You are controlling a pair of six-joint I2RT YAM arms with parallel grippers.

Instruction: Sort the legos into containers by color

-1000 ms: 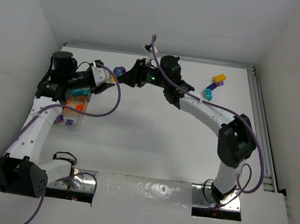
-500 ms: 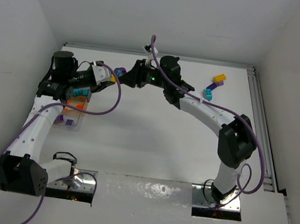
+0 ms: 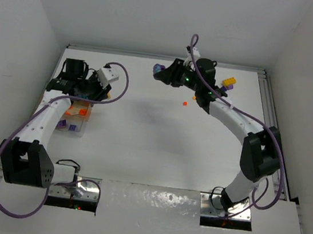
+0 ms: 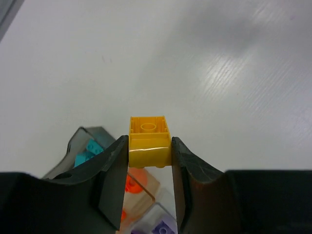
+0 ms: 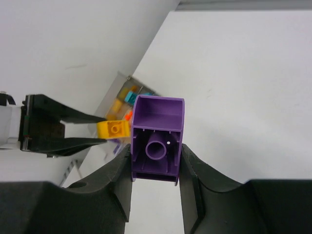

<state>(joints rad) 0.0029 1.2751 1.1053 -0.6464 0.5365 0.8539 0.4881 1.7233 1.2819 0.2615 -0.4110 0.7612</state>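
The left end effector (image 4: 148, 146) is closed on a yellow brick (image 4: 148, 139), pinched by its side walls with the studs pointing down. It hangs at the left side of the bench (image 3: 158, 146), over the far end of the clear tray (image 4: 73, 146). In the left wrist view, a compartment with teal pieces lies to the left of the brick, one with orange pieces almost directly beneath it, and one with purple pieces nearer.

The right end effector (image 5: 156, 161) is likewise closed, on a purple brick (image 5: 157, 146) with its hollow underside facing the camera. It is held above the far middle of the bench, well apart from the tray.

The step in hand looks like placing the yellow brick. Letting go here would probably drop it in with the orange pieces, so the arm should first move over the yellow section. The right wrist view hints at yellow towards the tray's far end, though the dividers are hard to make out. The arm should go low before opening, so the brick cannot bounce over a wall. The right arm is best kept back until the left one is out of the way.

A small orange piece (image 3: 185, 103) and a few bricks at the far right (image 3: 229, 81) are not yet sorted.
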